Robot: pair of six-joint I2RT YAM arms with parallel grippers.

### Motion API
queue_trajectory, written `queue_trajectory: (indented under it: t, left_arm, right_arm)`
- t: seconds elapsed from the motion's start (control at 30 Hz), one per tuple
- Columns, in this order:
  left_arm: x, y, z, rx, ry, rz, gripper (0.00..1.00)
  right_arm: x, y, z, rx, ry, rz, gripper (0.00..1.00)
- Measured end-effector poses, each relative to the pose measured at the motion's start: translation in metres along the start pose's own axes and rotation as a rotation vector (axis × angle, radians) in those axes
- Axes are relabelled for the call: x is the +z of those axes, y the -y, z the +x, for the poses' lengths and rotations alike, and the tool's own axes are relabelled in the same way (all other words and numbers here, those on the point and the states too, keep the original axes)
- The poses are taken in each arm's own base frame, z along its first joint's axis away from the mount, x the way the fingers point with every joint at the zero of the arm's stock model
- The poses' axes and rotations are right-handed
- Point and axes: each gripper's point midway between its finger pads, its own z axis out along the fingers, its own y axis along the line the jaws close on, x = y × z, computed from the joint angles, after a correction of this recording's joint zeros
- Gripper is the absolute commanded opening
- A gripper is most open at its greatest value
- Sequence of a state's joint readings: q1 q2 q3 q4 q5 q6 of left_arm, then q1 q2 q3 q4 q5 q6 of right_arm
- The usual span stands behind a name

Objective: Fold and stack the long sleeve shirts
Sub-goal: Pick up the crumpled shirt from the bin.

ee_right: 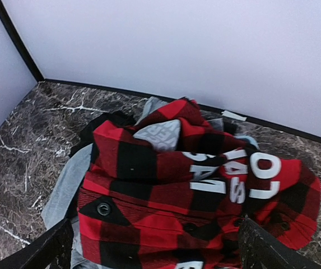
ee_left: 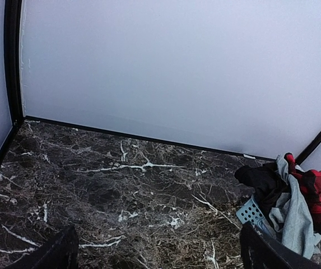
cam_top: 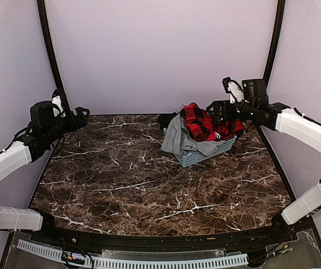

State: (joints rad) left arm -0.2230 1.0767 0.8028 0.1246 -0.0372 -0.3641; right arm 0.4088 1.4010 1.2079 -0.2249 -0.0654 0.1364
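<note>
A red-and-black check shirt point(cam_top: 204, 124) with white block letters lies crumpled on top of a pale blue basket point(cam_top: 208, 152) at the back right. A light grey shirt point(cam_top: 176, 138) hangs over the basket's left side. My right gripper point(cam_top: 217, 110) hovers just above the pile, open; in the right wrist view point(ee_right: 157, 258) its fingers point(ee_right: 42, 252) straddle the check shirt point(ee_right: 177, 190) and the grey shirt point(ee_right: 65, 185) shows at the left. My left gripper point(cam_top: 83, 116) is open and empty, raised at the far left; its view point(ee_left: 160, 260) shows the basket point(ee_left: 252, 213) and grey shirt point(ee_left: 294, 216).
A black garment point(cam_top: 166, 119) pokes out behind the basket on its left, and also shows in the left wrist view point(ee_left: 261, 179). The dark marble table point(cam_top: 138, 179) is bounded by white walls with black frame posts point(cam_top: 51, 50) at the back corners.
</note>
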Motion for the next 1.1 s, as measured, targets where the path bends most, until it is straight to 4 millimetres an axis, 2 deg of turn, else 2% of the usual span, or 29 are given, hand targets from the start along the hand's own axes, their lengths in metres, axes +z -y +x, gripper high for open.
queue_trajectory:
  t: [0.2, 0.27, 0.3, 0.4, 0.47, 0.5, 0.57, 0.6, 0.63, 0.8, 0.9, 0.97, 1.0, 1.07, 1.1]
  left_arm:
    - [0.001, 0.006, 0.003, -0.029, -0.014, 0.028, 0.99]
    - [0.000, 0.008, 0.004, -0.036, -0.019, 0.040, 0.99]
    - [0.000, 0.010, 0.005, -0.040, -0.022, 0.048, 0.99]
    - [0.000, 0.013, 0.006, -0.048, -0.029, 0.064, 0.99]
    - [0.000, 0.015, 0.006, -0.053, -0.032, 0.071, 0.99]
    - [0.000, 0.016, 0.007, -0.056, -0.034, 0.076, 0.99]
    - [0.000, 0.017, 0.007, -0.058, -0.036, 0.080, 0.99]
    - [0.000, 0.017, 0.007, -0.059, -0.037, 0.083, 0.99]
    - [0.000, 0.018, 0.007, -0.060, -0.037, 0.085, 0.99]
    - [-0.003, 0.019, 0.005, -0.062, -0.030, 0.090, 0.99]
    - [-0.007, 0.020, 0.000, -0.064, -0.015, 0.090, 0.99]
    - [-0.008, 0.019, -0.001, -0.067, -0.008, 0.086, 0.99]
    - [-0.008, 0.019, -0.002, -0.071, -0.007, 0.085, 0.99]
    - [-0.008, 0.019, -0.001, -0.078, -0.008, 0.083, 0.99]
    - [-0.008, 0.019, -0.001, -0.082, -0.008, 0.083, 0.99]
  right_arm:
    - [0.049, -0.049, 0.028, -0.046, -0.130, -0.090, 0.98]
    - [0.066, -0.061, 0.041, -0.063, -0.189, -0.092, 0.92]
    - [0.068, -0.065, 0.044, -0.069, -0.196, -0.098, 0.86]
    - [0.085, -0.068, 0.058, -0.100, -0.252, -0.059, 0.65]
    - [0.094, -0.063, 0.066, -0.116, -0.280, -0.011, 0.48]
    - [0.098, -0.059, 0.067, -0.127, -0.286, 0.013, 0.38]
    - [0.100, -0.050, 0.071, -0.145, -0.298, 0.063, 0.09]
    - [0.100, -0.046, 0.071, -0.155, -0.302, 0.082, 0.00]
    - [0.099, -0.043, 0.071, -0.160, -0.303, 0.099, 0.00]
    - [0.087, -0.041, 0.051, -0.182, -0.269, 0.124, 0.00]
    - [0.070, -0.057, 0.021, -0.180, -0.215, 0.049, 0.00]
    - [0.054, -0.080, -0.014, -0.180, -0.144, -0.032, 0.00]
    - [0.044, -0.097, -0.034, -0.185, -0.095, -0.087, 0.00]
    - [0.018, -0.146, -0.071, -0.208, 0.011, -0.228, 0.00]
    - [0.005, -0.168, -0.084, -0.221, 0.054, -0.293, 0.00]
